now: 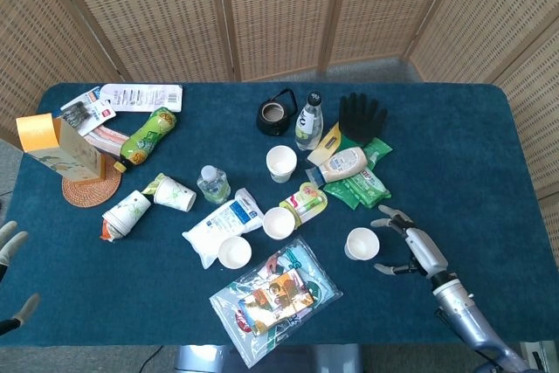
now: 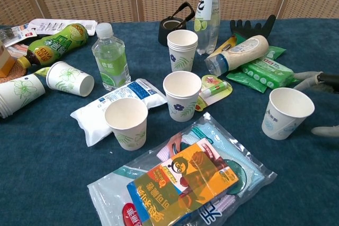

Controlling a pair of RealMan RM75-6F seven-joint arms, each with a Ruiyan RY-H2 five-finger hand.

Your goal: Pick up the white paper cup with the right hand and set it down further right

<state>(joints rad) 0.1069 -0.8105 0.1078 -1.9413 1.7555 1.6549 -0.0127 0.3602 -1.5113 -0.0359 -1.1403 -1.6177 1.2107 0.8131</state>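
The white paper cup (image 1: 362, 243) stands upright on the blue table, right of the other cups; in the chest view the same cup (image 2: 285, 112) is at the right. My right hand (image 1: 408, 245) is just to its right, fingers spread toward the cup and apart from it, holding nothing. Only its fingertips (image 2: 309, 77) show at the right edge of the chest view. My left hand (image 1: 9, 246) is at the far left edge of the head view, off the table, fingers apart.
Several other paper cups (image 1: 279, 223), a plastic snack bag (image 1: 278, 294), green wipes (image 1: 359, 183), a sauce bottle (image 1: 341, 162), a black glove (image 1: 360, 116) and a clear bottle (image 1: 307, 120) lie left of and behind the cup. Bare blue cloth (image 1: 472, 172) stretches to the right.
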